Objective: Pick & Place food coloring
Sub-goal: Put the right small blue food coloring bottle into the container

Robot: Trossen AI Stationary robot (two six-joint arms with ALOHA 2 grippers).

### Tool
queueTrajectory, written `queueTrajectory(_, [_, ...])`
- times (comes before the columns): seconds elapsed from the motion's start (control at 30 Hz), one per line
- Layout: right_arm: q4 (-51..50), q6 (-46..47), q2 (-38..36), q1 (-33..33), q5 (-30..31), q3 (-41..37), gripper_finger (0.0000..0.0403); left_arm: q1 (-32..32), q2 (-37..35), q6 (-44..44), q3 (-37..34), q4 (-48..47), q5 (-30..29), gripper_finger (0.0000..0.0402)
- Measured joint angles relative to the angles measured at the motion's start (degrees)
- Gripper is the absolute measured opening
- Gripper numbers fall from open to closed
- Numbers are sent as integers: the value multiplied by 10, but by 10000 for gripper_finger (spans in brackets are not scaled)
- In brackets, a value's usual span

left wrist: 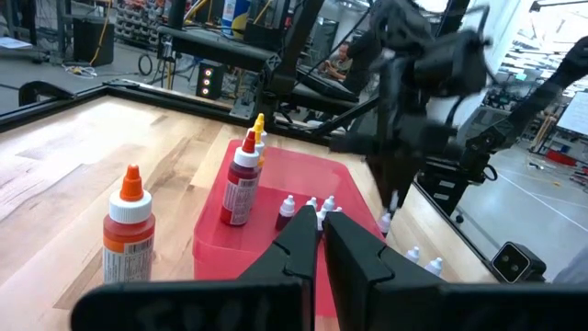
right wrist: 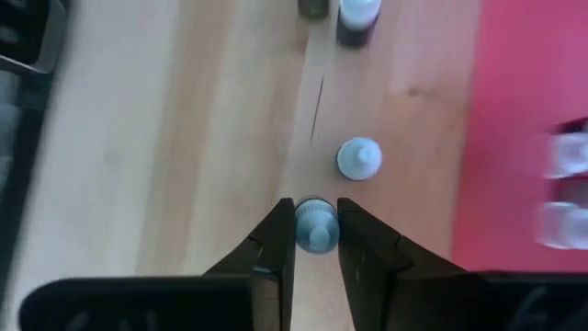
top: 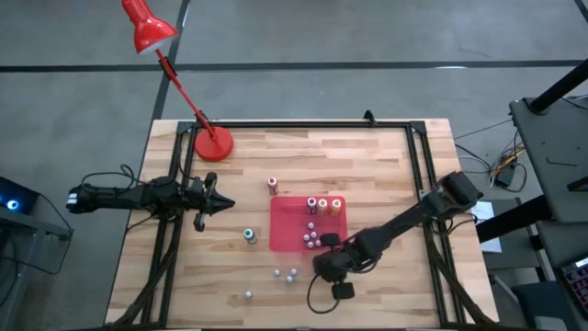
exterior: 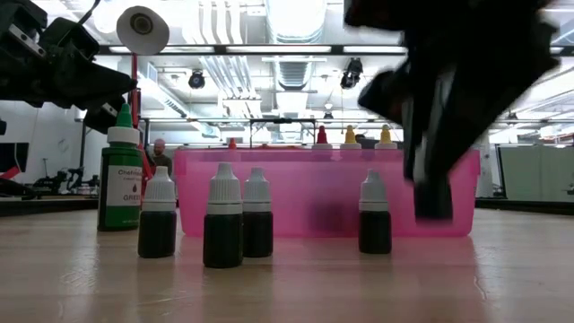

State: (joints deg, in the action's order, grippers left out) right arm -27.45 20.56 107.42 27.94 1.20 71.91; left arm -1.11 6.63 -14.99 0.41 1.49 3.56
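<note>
Start at the left edge of the tabletop: your left gripper waits there above the wood, its jaws pressed together on nothing. Beyond it, near the far left corner, stands the red lamp.

Moving rightward, a green food coloring bottle stands alone on the bare wood left of the pink tray, and an orange-capped one stands just off the tray's far left corner. Inside the tray, along its far edge, you have three more tall bottles in a row, and a cluster of small white-capped dropper bottles sits around its middle, toward the near edge.

Toward the near edge of the tabletop, a few small dropper bottles stand loose on the wood, off the tray's near edge.

Your right gripper is down over the tabletop near the tray's near right corner. In the right wrist view, a white-capped dropper bottle sits upright squarely between the two fingers, which stand narrowly apart with the pads right against the cap's sides. A second dropper bottle stands just beyond the fingertips, clear of them.
</note>
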Motion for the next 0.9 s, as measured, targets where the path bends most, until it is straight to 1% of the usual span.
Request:
queueTrajectory(0.2, [-92, -9, -71, -2, 6, 21, 58, 0, 0, 0, 0, 0, 0, 0])
queueTrajectory(0.37, [-144, -22, -110, -15, 58, 23, 58, 0, 0, 0, 0, 0, 0, 0])
queueTrajectory(0.47, [-153, -39, -114, -35, 78, 20, 58, 0, 0, 0, 0, 0, 0, 0])
queueTrajectory(0.77, [-152, -95, -97, -110, 80, 18, 58, 0, 0, 0, 0, 0, 0, 0])
queueTrajectory(0.9, [-146, -152, -87, -127, 78, 9, 59, 0, 0, 0, 0, 0, 0, 0])
